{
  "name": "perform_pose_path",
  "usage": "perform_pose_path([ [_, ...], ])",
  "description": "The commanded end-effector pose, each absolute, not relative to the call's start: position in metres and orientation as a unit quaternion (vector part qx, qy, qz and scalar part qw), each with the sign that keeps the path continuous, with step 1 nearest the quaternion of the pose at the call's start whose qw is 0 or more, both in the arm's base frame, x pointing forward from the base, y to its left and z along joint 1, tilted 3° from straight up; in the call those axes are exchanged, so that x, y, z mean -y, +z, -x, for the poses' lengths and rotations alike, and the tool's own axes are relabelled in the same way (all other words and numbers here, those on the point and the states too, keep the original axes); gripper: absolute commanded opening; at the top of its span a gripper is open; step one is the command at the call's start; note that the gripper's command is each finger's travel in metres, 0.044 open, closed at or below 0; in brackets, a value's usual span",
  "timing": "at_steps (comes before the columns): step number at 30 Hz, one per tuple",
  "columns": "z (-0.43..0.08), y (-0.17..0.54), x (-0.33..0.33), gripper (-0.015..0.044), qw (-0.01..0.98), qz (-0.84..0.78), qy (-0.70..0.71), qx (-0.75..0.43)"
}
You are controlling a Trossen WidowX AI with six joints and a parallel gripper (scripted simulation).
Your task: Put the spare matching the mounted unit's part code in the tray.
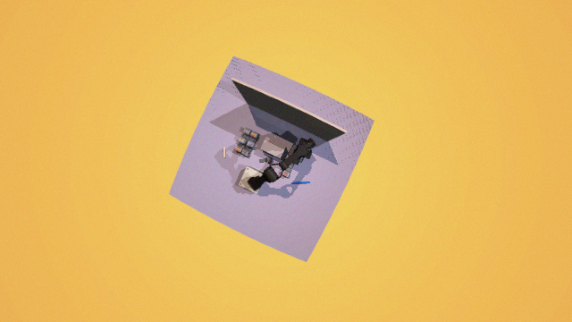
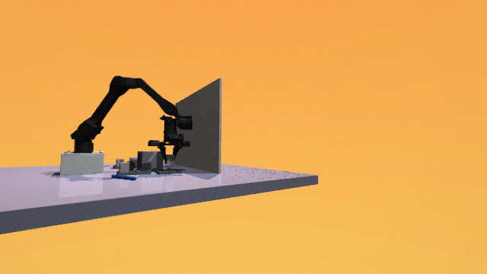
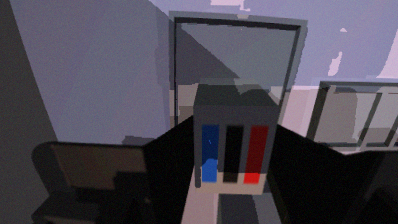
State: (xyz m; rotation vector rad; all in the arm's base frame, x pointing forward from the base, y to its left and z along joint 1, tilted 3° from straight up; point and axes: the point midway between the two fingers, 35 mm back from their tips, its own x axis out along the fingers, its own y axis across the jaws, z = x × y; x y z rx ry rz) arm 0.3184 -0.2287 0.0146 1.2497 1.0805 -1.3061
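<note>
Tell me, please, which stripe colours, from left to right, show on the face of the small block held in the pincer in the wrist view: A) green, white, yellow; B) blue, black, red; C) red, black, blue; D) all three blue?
B: the grey block clamped in the pincer shows a blue stripe at left, black in the middle and red at right.

Upright panel [image 2: 202, 125] walls one side; tray [image 3: 239, 55] below lies open.
</note>
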Motion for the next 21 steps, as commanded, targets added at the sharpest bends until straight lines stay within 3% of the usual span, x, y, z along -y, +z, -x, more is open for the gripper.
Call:
perform_pose_path([
  [1, -0.318, 0.011, 0.230, 0.0000, 0.498, -0.513, -0.539, -0.446],
  [21, -0.315, -0.010, 0.229, 0.0000, 0.498, -0.513, -0.539, -0.446],
])
